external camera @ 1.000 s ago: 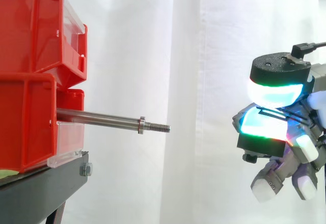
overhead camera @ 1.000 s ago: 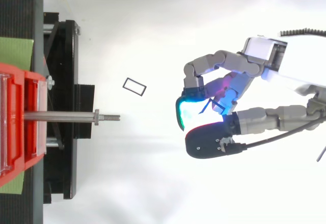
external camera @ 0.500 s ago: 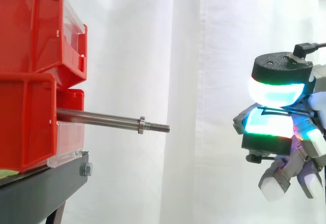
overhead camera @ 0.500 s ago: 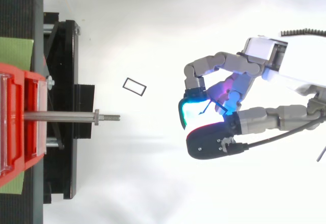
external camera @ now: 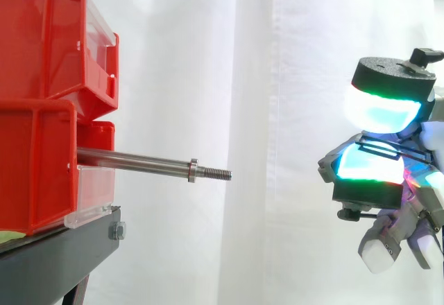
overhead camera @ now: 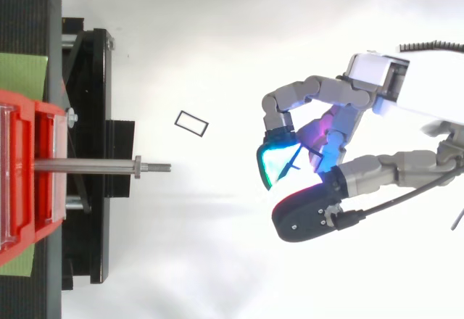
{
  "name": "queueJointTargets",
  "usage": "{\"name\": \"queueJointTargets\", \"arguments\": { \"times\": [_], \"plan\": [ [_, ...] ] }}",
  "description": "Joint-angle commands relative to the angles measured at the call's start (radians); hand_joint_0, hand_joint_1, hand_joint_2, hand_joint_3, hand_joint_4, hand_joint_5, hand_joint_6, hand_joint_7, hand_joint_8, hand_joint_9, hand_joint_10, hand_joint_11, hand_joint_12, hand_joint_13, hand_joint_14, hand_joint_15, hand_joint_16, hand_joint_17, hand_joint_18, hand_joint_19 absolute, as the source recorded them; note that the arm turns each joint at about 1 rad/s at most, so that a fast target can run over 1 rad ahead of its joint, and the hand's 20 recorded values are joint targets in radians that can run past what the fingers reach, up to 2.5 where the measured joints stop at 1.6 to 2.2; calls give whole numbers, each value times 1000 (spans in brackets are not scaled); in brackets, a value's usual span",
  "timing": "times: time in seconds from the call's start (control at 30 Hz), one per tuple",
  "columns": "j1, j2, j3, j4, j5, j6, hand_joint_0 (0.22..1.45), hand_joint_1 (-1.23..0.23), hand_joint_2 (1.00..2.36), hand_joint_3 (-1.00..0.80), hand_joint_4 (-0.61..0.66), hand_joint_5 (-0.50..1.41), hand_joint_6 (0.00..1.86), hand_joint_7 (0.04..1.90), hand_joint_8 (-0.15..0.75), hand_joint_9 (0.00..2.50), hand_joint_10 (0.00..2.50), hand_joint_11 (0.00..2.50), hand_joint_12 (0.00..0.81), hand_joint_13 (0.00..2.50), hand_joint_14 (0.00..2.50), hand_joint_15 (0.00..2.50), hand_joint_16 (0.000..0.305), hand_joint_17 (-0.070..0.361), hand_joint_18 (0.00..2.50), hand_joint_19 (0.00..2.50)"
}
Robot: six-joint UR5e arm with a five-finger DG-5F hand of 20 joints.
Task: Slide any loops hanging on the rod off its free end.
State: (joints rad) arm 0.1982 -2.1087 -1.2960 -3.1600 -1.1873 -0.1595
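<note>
No text, label, number or sign can be read on anything.

I read this as robotics lab test cell, not home or shop. White curtain point(external camera: 291, 55) closes off whole background behind work. Red bins point(external camera: 41, 48), plastic storage type, stack on black stand point(external camera: 62, 263), with bolt point(external camera: 116, 232) at stand's front edge. Bare steel rod point(external camera: 132, 161) with threaded end juts level from lower bin, out past stand's edge: test fixture, not furniture. From above I see plain white surface point(overhead camera: 217, 261) below and green sheet point(overhead camera: 22, 76) under bins. Robot hand point(overhead camera: 326, 90) hangs off to right of side view.
</note>
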Motion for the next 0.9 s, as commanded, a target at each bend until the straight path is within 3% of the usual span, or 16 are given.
{"name": "queueJointTargets", "arguments": {
  "times": [0.0,0.4,0.57,0.6,0.7,0.73,0.87],
  "plan": [
    [0,1,0,0,0,0,593,-712,1009,-411,73,75,544,1519,120,1466,5,133,228,933,4,87,38,86,970,534],
    [1,-1,0,2,5,0,571,-766,1019,-257,106,19,601,1508,176,1296,9,253,273,815,4,95,41,93,867,515],
    [0,-1,0,0,5,0,543,-773,1026,-124,82,-3,691,1470,218,1331,21,514,297,804,6,143,44,100,874,513],
    [0,1,0,0,5,0,544,-726,1018,-98,74,-10,717,1335,246,1353,15,460,335,809,3,99,54,121,949,474],
    [0,-1,0,0,5,0,546,-668,1011,-67,210,35,506,1606,237,1303,7,200,345,759,1,19,58,131,965,474],
    [1,1,0,2,5,0,558,-626,1005,-61,284,28,503,1481,241,1260,4,122,355,732,1,0,60,134,951,470],
    [1,1,0,2,5,0,556,-495,1093,-61,326,16,505,1343,242,1189,1,70,359,679,0,0,60,136,885,490]
  ]
}}
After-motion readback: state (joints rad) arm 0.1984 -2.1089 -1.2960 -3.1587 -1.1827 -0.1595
